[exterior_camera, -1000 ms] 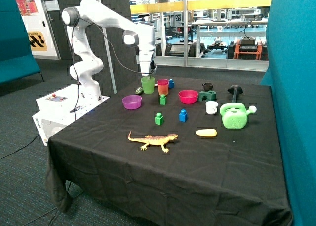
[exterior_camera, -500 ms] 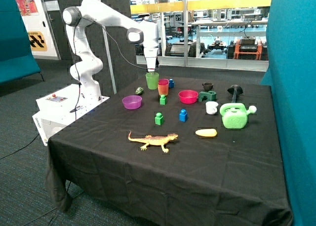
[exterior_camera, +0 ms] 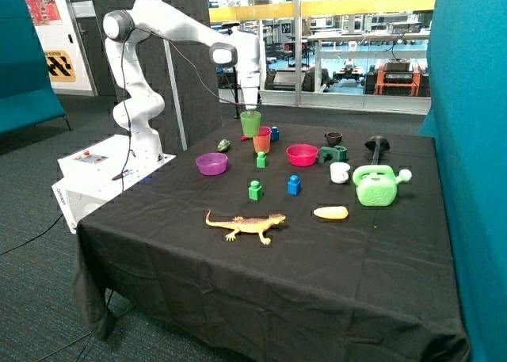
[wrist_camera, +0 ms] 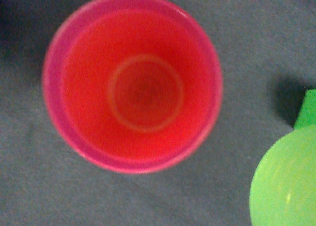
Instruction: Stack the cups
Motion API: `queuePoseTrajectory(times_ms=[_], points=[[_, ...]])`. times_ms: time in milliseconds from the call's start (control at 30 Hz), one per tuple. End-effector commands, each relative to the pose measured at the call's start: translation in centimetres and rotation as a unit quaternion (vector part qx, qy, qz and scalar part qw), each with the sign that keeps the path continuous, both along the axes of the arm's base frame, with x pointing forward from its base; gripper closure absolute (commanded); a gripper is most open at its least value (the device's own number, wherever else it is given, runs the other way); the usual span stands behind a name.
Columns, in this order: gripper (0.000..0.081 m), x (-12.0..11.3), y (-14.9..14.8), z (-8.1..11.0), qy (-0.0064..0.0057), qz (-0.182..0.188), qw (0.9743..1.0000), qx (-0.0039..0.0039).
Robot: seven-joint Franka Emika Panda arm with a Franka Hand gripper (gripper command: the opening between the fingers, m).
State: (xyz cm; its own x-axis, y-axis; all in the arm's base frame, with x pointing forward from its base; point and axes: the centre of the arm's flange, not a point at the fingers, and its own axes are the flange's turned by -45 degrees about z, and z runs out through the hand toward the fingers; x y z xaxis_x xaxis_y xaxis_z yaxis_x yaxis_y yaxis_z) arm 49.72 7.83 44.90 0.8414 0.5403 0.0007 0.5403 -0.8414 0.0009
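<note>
Green cup [exterior_camera: 250, 123], clamped by the gripper [exterior_camera: 251, 110], has been lifted rightward toward the nested pink-in-yellow cups [exterior_camera: 261, 139], held high so its base clears their rim.

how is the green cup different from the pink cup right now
The green cup hangs off the table under the gripper; the pink cup stands upright on the black cloth. The green cup is alone; the pink cup appears nested in a yellow-orange one. The green cup sits higher, slightly beside the pink cup, not yet over it. Both are open-topped tapered tumblers of similar size.
</note>
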Motion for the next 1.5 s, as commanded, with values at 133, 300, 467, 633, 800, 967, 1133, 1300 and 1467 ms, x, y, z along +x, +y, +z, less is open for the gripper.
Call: queuePoseTrajectory(times_ms=[133,300,467,633,800,967,1133,1300,1467], points=[[0.0808,0.3,4.2,0.3,0.0006,0.033,0.9995,0.00019],[0.0808,0.4,5.8,0.6,0.0006,0.046,0.999,0.00018],[0.0808,0.4,7.2,0.5,0.0006,0.059,0.9983,0.00018],[0.0808,0.3,8.0,0.3,0.0006,0.066,0.9979,0.00017],[0.0808,0.1,8.7,0.0,0.0006,0.072,0.9974,0.00017],[0.0808,-0.1,9.3,-0.2,0.0006,0.078,0.9969,0.00016],[0.0808,0.0,9.6,-0.6,0.0006,0.078,0.9969,0.00017],[0.0808,0.2,9.7,-0.9,0.0006,0.078,0.997,0.00017],[0.0808,0.3,9.4,-1.4,0.0006,0.074,0.9973,0.00017]])
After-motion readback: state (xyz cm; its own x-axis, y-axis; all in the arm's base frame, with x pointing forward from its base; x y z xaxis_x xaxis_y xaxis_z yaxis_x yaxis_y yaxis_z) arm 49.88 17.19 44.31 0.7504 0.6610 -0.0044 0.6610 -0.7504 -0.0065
